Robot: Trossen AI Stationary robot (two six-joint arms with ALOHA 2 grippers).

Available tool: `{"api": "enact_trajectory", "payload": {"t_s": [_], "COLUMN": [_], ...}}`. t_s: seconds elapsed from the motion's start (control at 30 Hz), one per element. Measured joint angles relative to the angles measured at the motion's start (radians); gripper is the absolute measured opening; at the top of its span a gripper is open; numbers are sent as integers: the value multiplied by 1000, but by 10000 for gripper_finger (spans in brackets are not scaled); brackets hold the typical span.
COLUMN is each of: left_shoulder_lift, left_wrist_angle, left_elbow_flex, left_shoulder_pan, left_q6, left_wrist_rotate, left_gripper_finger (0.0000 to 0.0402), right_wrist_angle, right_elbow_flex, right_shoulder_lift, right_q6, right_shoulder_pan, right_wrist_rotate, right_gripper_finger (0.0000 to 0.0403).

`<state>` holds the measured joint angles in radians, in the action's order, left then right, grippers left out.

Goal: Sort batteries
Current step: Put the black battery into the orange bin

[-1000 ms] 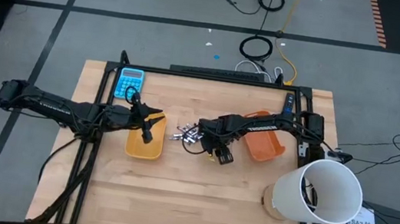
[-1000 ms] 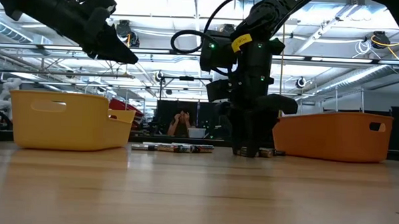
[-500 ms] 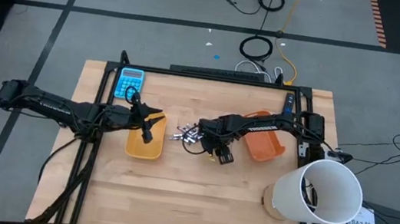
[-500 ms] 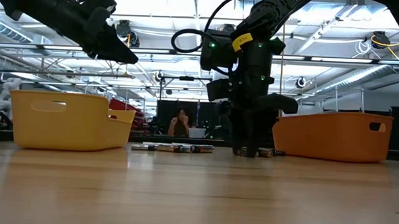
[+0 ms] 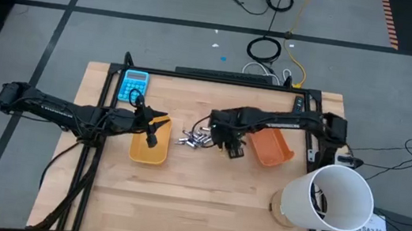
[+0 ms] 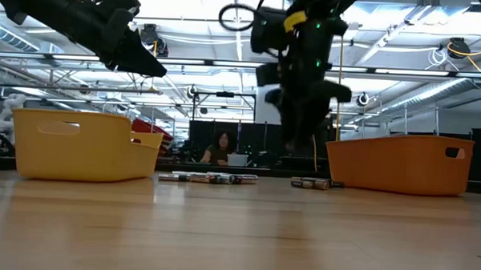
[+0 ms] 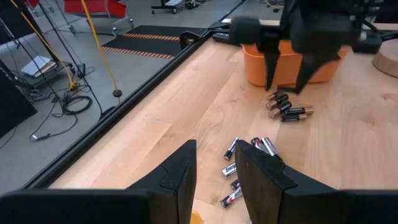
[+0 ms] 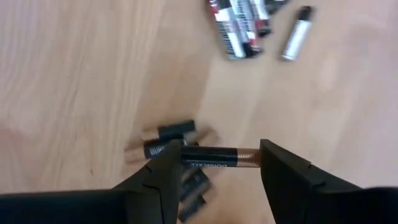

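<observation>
1. Right gripper (image 8: 219, 163): clamped across one dark, copper-ended battery (image 8: 216, 158), held crosswise between the fingers, above the table just beside the orange tray (image 5: 272, 149), on the side facing the yellow tray.
2. Left gripper (image 5: 152, 135): hovers over the yellow tray (image 5: 147, 152); fingers narrowly parted, holding nothing.
3. Loose dark batteries (image 7: 283, 106): small cluster on the table (image 5: 202, 203), just beside the orange tray and below the right gripper.
4. Silvery-white batteries (image 7: 247, 155): second scatter between the two trays, nearer the yellow one.
5. Risk, grip: the held cell appears pinched by its two ends, so it could tilt or twist out during the swing to the tray.
6. Risk, drop point: a release short of the orange tray's wall would likely send the cell back among the loose ones, or off along the table.
7. Risk, sorting: a dark cell placed in the tray meant for silvery-white ones would spoil the sort; which tray takes which cannot be told.
</observation>
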<state>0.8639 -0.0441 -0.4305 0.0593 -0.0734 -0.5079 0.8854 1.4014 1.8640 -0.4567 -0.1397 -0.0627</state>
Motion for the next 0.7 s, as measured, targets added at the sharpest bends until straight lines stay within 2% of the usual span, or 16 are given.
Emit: {"api": "enact_trajectory", "payload": {"t_s": [0.2, 0.4, 0.5, 0.7], "left_shoulder_lift": [0, 0, 0, 0], "left_wrist_angle": [0, -1, -7, -8], "left_elbow_flex": [0, 0, 0, 0], "left_shoulder_pan": [0, 0, 0, 0], "left_q6": [0, 0, -4, -25], "left_wrist_rotate": [0, 0, 1, 9], "left_gripper_finger": [121, 121, 121, 121], "right_wrist_angle": [186, 396, 414, 408], "right_elbow_flex": [0, -1, -6, -13], "right_shoulder_lift": [-132, -200, -202, -194], "right_q6": [53, 210, 267, 262], "right_shoulder_pan": [-14, -92, -126, -143], "right_wrist_rotate": [-144, -129, -121, -120], "right_gripper_finger": [163, 163, 168, 310]}}
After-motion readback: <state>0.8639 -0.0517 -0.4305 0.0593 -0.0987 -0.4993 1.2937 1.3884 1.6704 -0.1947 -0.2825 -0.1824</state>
